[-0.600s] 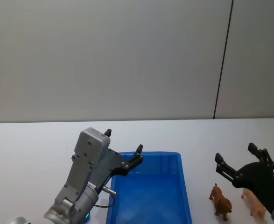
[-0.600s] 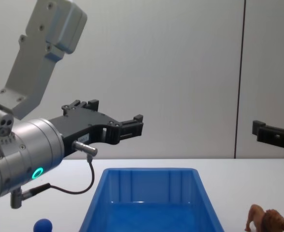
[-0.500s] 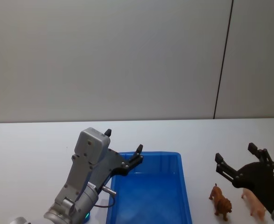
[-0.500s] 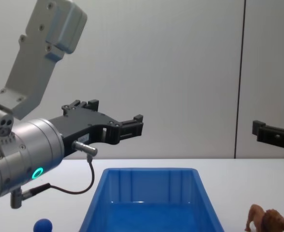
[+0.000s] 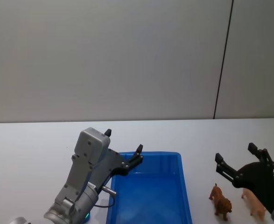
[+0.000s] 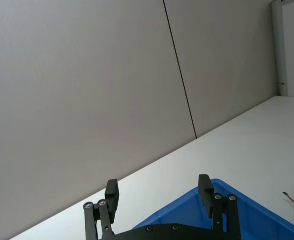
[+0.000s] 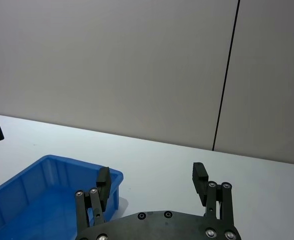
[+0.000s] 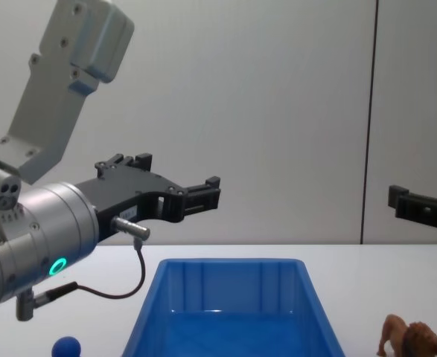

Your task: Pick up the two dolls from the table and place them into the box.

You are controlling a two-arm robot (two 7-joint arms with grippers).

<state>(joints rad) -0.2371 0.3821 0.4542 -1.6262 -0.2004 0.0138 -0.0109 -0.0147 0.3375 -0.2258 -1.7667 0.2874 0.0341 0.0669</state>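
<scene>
Lion point(image 5: 221, 202) brown, darker mane | pig point(image 5: 253, 203) pale pink | box point(image 5: 148, 153) bright blue | left gripper point(image 5: 123, 140), right gripper point(image 5: 235, 152): fingers point(image 5: 137, 150) wide

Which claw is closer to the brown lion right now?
Right. The right claw hangs open above the lion; the left claw hangs open over the far left corner of the box, across it from the lion.

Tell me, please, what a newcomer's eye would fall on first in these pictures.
The bright blue box stands out in the middle of the white table, with the open left gripper hovering above its left side. To the right of the box stand the brown lion and the pink pig, with the open right gripper raised over them.
</scene>
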